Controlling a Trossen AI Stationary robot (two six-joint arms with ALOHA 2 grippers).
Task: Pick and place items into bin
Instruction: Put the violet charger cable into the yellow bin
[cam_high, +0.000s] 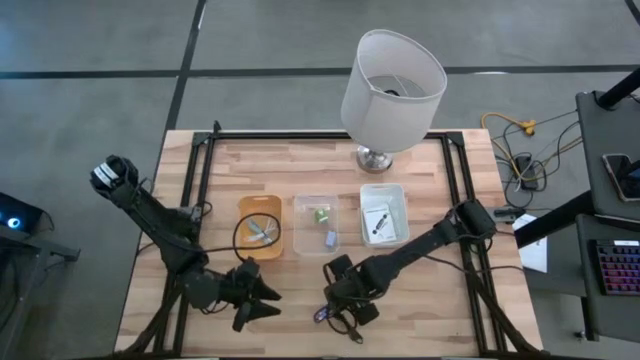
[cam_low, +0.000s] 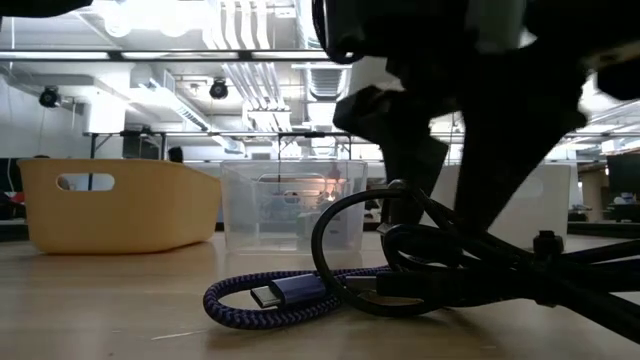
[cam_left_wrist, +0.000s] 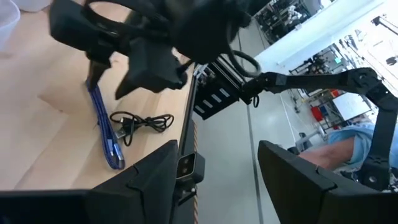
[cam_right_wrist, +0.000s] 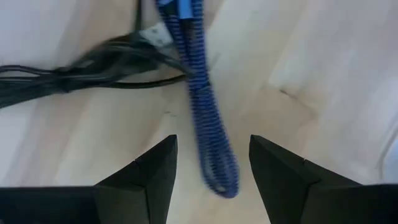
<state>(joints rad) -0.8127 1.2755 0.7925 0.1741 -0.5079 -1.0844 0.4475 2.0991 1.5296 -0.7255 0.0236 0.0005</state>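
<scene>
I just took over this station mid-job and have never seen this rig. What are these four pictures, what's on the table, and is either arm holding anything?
Two dark robot arms work at a wooden table. One picture looks straight down, one looks level across the tabletop, and two come from cameras on the arms' wrists.

On the table stand an orange bin, a clear bin, a white bin and a white lamp. Near the front edge lie a purple braided cord and a black cord.

The right gripper is open, straddling the purple cord but not closed on it. The left gripper waits open beside it, holding nothing.
</scene>
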